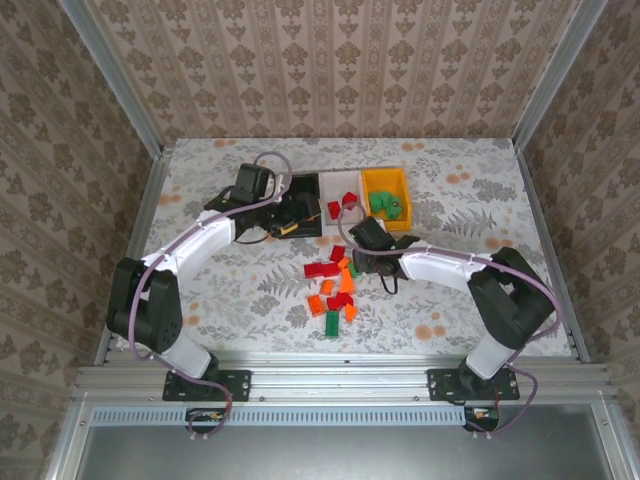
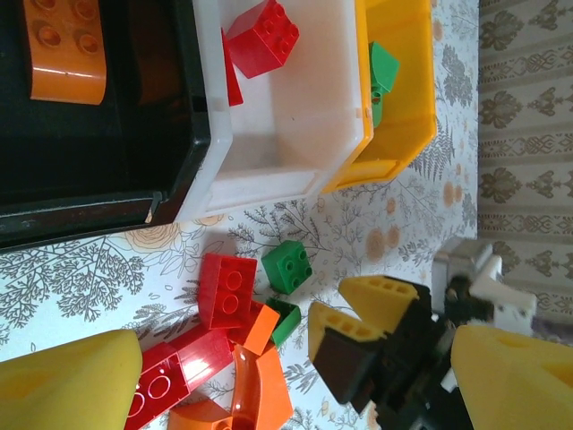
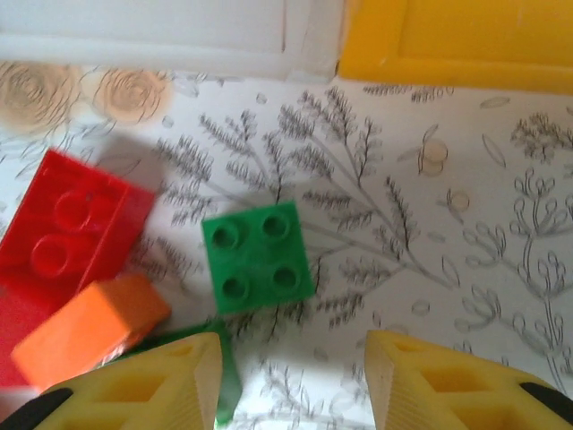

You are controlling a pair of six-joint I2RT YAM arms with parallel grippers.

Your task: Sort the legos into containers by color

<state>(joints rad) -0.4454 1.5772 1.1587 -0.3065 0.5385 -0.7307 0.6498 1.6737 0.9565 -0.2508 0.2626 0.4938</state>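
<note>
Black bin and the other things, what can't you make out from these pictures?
Top view: the left gripper covers much of the black bin, hiding its contents.
Left wrist view: the orange brick in the black bin is cut off by the top edge.
Right wrist view: the yellow bin is cut by the top edge, inside unseen; a darker green brick lies partly under a finger of the right gripper.
</note>
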